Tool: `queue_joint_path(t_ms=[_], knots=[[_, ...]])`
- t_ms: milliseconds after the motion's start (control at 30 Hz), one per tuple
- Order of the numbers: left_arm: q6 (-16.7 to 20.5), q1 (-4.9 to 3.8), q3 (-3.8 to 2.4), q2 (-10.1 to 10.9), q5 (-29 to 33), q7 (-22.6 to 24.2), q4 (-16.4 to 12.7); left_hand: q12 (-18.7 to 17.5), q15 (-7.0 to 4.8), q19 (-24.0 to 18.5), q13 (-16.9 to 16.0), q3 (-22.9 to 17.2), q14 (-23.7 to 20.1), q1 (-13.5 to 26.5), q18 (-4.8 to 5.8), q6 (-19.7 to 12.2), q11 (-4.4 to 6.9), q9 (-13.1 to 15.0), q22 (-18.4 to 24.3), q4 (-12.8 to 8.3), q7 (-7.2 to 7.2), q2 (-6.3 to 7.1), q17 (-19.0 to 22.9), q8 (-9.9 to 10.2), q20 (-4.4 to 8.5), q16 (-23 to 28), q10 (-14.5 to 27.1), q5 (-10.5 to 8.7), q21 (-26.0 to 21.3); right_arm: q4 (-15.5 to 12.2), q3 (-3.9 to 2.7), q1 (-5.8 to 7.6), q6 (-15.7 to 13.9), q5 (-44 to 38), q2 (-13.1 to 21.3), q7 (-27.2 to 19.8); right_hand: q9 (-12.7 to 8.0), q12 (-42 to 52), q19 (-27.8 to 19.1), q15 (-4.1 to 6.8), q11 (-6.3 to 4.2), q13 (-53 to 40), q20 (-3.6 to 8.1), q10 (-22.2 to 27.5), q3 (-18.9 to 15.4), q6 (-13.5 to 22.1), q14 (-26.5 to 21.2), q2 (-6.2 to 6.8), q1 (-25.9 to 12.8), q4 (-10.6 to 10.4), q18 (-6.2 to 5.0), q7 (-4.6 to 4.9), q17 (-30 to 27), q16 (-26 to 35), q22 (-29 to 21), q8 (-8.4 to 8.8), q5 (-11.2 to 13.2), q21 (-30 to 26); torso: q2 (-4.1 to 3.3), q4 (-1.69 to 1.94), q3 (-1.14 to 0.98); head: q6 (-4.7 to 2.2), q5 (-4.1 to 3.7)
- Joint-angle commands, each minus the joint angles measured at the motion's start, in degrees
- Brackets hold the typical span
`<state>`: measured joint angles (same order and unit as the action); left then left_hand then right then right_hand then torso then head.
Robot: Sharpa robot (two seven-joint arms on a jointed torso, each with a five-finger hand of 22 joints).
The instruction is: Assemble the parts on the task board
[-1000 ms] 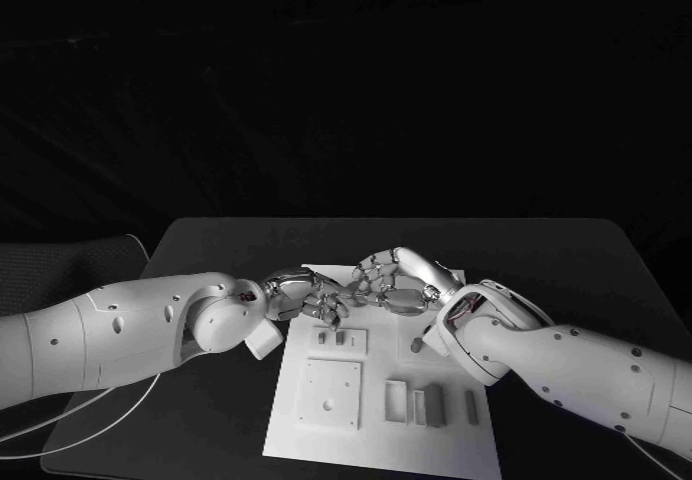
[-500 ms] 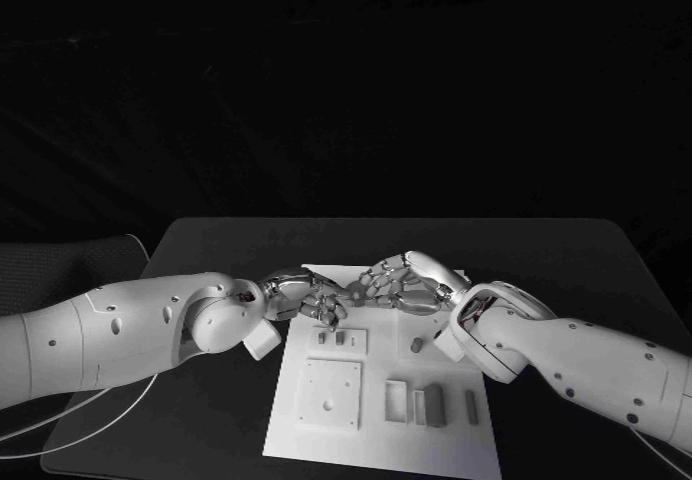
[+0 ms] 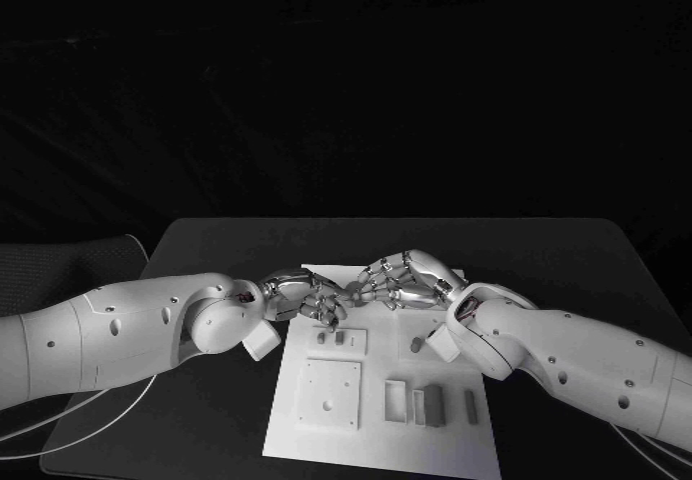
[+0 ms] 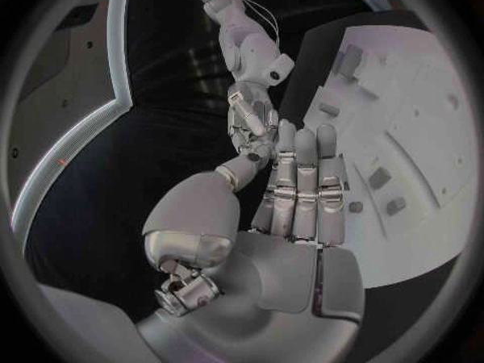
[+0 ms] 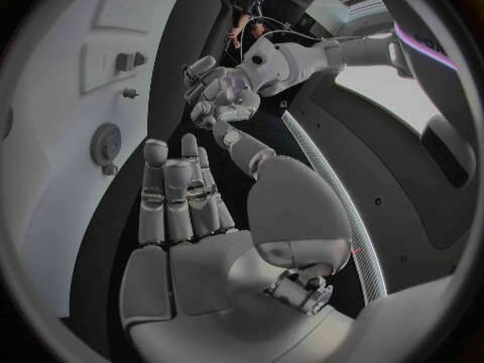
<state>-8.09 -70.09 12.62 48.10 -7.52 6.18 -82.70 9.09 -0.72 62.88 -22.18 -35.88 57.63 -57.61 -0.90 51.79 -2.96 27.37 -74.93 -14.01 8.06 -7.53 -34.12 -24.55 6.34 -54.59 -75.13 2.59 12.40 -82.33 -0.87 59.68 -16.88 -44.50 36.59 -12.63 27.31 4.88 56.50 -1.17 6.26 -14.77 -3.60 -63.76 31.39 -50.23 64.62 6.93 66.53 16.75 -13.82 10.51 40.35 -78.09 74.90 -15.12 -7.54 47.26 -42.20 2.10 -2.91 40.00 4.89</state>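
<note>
The flat white rectangular task board (image 3: 382, 395) lies mid black worktop (image 3: 577, 260), long axis 6 to 12 o'clock. Small grey upright parts (image 3: 428, 408) stand at its near end. Over the far end, left robot hand (image 3: 307, 297) and right robot hand (image 3: 404, 282) meet. Wrist views show what the head view doesn't: bent, close-set fingers, empty palms.
</note>
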Motion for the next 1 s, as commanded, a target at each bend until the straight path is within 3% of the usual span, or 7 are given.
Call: queue_joint_path(t_ms=[33, 433, 767, 1000], knots=[[-0.46, -0.04, -0.03, -0.14, -0.21, 0.67, -0.25, 0.40, -0.36, 0.11, -0.12, -0.36, -0.13, -0.21, -0.98, 0.86, 0.08, 14.64, -1.02, 0.00, -1.17, -0.44, -0.11, 0.13, 0.31, -0.22, 0.35, 0.20, 0.19, 0.12, 0.06, -0.01, 2.25, 4.31, -0.20, -1.22, -0.08, -0.27, -0.26, 0.01, 1.32, 0.09, 0.09, 0.91, -0.48, -0.30, -0.02, -0.40, 0.23, -0.02, -1.18, -0.03, 0.06, -0.26, 1.18, -0.21, 0.01, 0.35, 0.00, -0.01, 0.01, 0.00, -0.08], [-0.61, -0.04, -0.03, -0.13, -0.27, 0.66, -0.29, 0.46, -0.39, 0.13, -0.64, -0.40, -0.13, -0.16, -0.98, 0.86, 0.10, 15.05, -1.09, -0.05, -1.18, -0.46, -0.22, 0.26, 0.34, -0.29, 0.45, 0.20, 0.20, -0.09, 0.53, -0.02, 6.01, 3.63, -0.27, -0.35, -0.12, -0.17, -0.53, 0.18, 1.14, 0.40, 0.00, 0.16, -1.04, -1.06, -0.27, -1.04, -0.05, -0.03, -1.18, -0.33, -0.06, -0.32, 1.16, -0.73, -0.02, 0.39, 0.01, 0.02, 0.03, 0.10, -0.03], [-0.88, -0.04, -0.05, -0.33, -0.32, 0.78, -0.27, 0.49, -0.40, 0.13, -0.95, -0.43, -0.14, -0.13, -0.97, 0.86, 0.11, 15.29, -1.12, -0.09, -1.18, -0.49, -0.28, 0.36, 0.35, -0.32, 0.52, 0.21, 0.21, 0.25, 0.83, -0.03, 6.43, 3.63, -0.96, -0.57, -0.14, -0.40, -0.74, 0.11, 1.21, 0.67, -0.10, 0.32, -1.24, -1.38, -0.53, -1.24, -0.26, -0.05, -1.18, -0.49, -0.14, -0.29, 1.14, -0.94, -0.03, 0.34, 0.00, 0.05, 0.00, 0.22, 0.04], [-0.86, -0.04, -0.05, -0.36, -0.32, 0.72, -0.23, 0.50, -0.40, 0.13, -1.12, -0.44, -0.15, -0.12, -0.97, 0.86, 0.11, 15.42, -1.13, -0.12, -1.18, -0.51, -0.31, 0.42, 0.36, -0.34, 0.56, 0.20, 0.22, 0.19, 0.86, -0.03, 6.41, 4.18, -1.06, -0.87, -0.10, -0.33, -0.81, 0.18, 1.13, 0.83, -0.12, -0.06, -1.23, -2.05, -0.65, -2.16, -0.19, -0.01, -1.18, -0.80, -0.17, -0.41, 1.15, -1.34, -0.06, 0.39, 0.00, 0.01, 0.01, 0.33, 0.04]])
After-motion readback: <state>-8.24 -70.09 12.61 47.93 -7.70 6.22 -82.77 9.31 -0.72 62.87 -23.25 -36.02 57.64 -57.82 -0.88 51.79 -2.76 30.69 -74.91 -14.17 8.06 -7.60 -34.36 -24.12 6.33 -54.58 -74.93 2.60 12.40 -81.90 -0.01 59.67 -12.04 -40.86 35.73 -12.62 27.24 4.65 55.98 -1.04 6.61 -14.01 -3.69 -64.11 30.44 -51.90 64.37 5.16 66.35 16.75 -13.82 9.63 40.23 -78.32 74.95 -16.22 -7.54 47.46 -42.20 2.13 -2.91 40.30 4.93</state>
